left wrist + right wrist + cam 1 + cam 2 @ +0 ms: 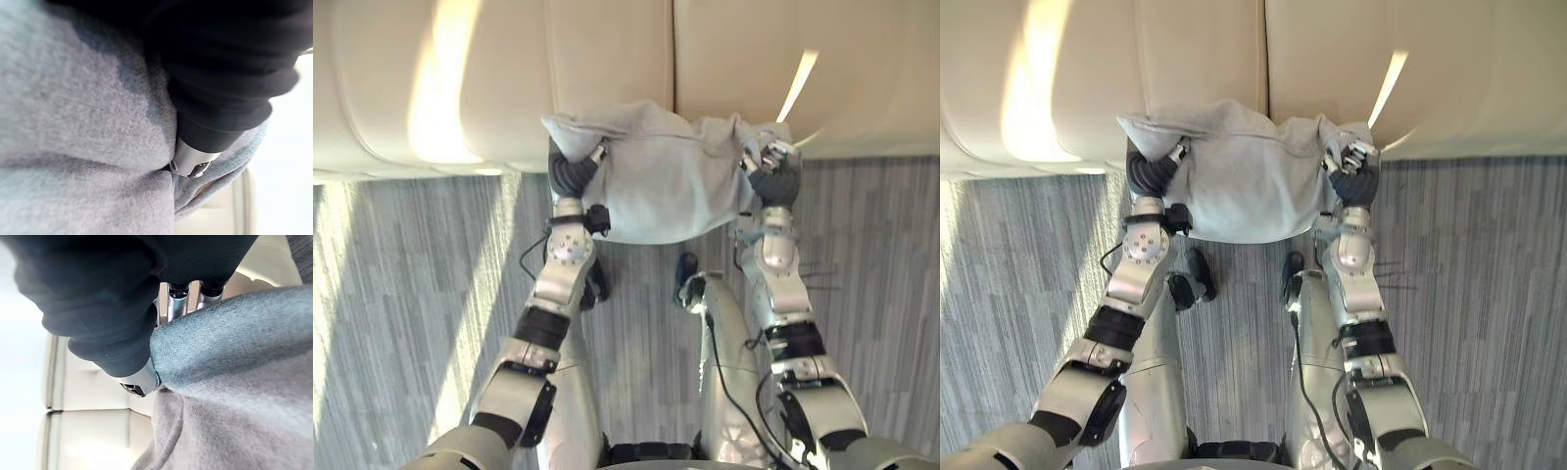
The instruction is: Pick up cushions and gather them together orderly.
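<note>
Grey cushion (671, 191) held up at the front edge of the cream sofa (607, 59).
The left hand (571, 168) and right hand (770, 164) each clench a bunched upper corner, fingers curled into the fabric; it hangs between them above the grey floor (411, 294).

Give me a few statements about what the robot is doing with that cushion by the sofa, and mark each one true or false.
1. The left hand and the right hand both grip one grey cushion, at opposite ends. True.
2. The cushion lies flat on the floor. False: it is held up off the floor, at the front edge of the sofa.
3. The sofa is pale cream. True.
4. The right hand is open and well away from the cushion. False: its fingers curl over the cushion's corner.
</note>
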